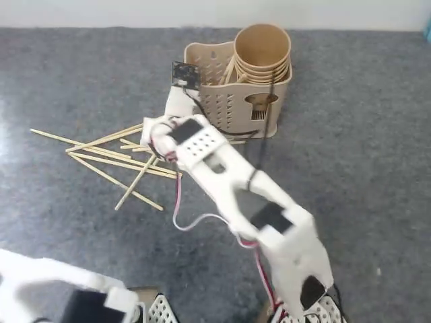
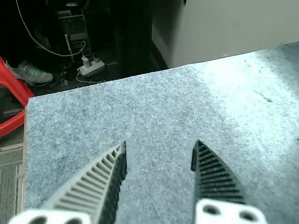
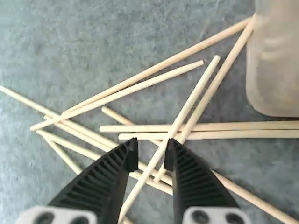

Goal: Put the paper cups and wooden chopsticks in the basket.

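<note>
Over the loose chopsticks (image 3: 210, 126) beside the basket (image 1: 229, 108), right gripper (image 3: 150, 154) jaws narrowly apart, one stick btwn them. Paper cups (image 1: 262, 50) stacked in basket. Left gripper (image 2: 159, 161) half open, empty.

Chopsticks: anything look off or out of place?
Yes: the chopsticks lie scattered and crossed on the mat, beside the basket, not in it. A few stand in the basket with the stacked cups. The right pincer hangs open over the pile.
</note>
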